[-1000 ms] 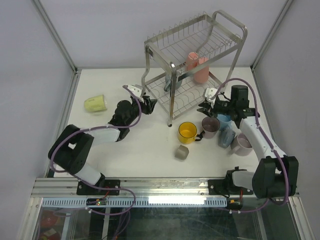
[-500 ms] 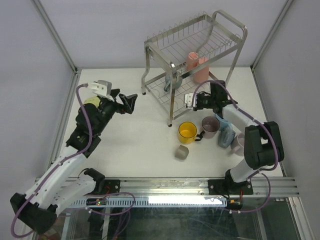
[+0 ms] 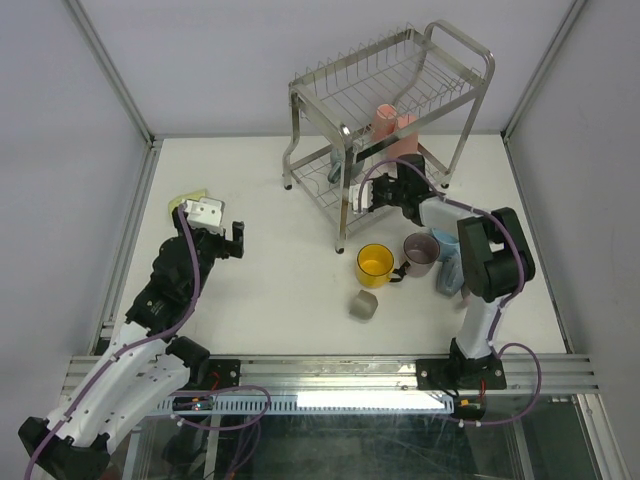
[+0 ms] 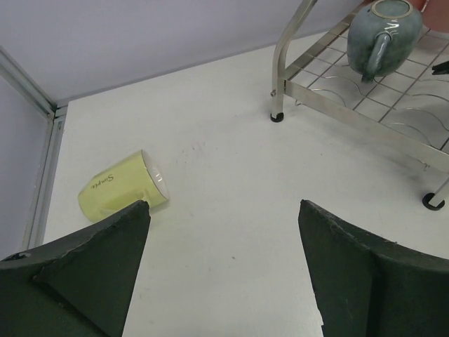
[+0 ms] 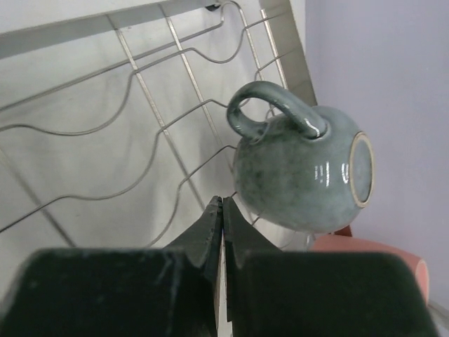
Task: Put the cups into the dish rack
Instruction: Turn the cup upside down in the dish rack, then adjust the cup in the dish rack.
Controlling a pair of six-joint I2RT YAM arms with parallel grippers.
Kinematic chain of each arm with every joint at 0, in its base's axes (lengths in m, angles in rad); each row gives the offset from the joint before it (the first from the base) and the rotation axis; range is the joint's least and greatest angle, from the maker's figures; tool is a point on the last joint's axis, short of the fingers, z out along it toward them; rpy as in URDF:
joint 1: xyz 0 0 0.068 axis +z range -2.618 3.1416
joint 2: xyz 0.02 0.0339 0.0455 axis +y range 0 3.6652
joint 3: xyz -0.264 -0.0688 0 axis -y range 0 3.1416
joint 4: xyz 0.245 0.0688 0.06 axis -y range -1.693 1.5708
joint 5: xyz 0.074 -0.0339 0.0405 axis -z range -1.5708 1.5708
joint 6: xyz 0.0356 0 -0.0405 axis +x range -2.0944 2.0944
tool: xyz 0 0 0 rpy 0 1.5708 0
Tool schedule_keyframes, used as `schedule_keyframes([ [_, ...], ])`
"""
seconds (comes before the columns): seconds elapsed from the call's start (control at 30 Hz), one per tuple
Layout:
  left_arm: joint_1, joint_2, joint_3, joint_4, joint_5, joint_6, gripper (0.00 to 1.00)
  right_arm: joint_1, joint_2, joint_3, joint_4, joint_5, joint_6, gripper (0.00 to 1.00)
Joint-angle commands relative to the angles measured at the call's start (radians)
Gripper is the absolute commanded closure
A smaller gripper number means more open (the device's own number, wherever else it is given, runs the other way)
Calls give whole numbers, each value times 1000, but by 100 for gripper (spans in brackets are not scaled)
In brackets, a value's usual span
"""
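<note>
There is one dish rack with two tiers, standing at the far right of the table, and there are two arms.

Nine cups show from above:
- **In the rack's lower tier (three):** one grey-blue cup and what look like two pink cups.
- **Near the rack on the table (five):** one yellow cup, one mauve cup, one small grey-beige cup and two light blue cups. The light blue ones are partly hidden by the right arm.
- **Far left on the table (one):** one pale green cup.

The left arm stretches from its near base toward the far left and is bent at the elbow. The left gripper is well above the table with its jaws spread wide and nothing between them. The pale green cup lies on its side with its mouth to the right. It sits beyond and below the left fingertip and outside the gap; the two do not touch.

The right arm rises from its base and folds back toward the left. The right gripper reaches into the rack's lower tier with its jaws pressed together, holding nothing. The grey-blue cup lies on its side on the wires, handle up and base to the right. It sits just past the tips and slightly to their right, and contact is unclear. A pink cup shows beside it.
</note>
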Motion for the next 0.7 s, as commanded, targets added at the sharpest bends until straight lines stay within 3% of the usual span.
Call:
schedule_keyframes([
  [0.0, 11, -13, 6, 39, -22, 39, 15, 8, 64, 90, 103, 0, -56, 100],
  [0.5, 14, 16, 5, 32, -25, 45, 15, 12, 195, 240, 138, -184, 97, 97],
  [0.67, 17, 18, 3, 30, -26, 47, 14, 21, 235, 307, 136, -183, 165, 96],
])
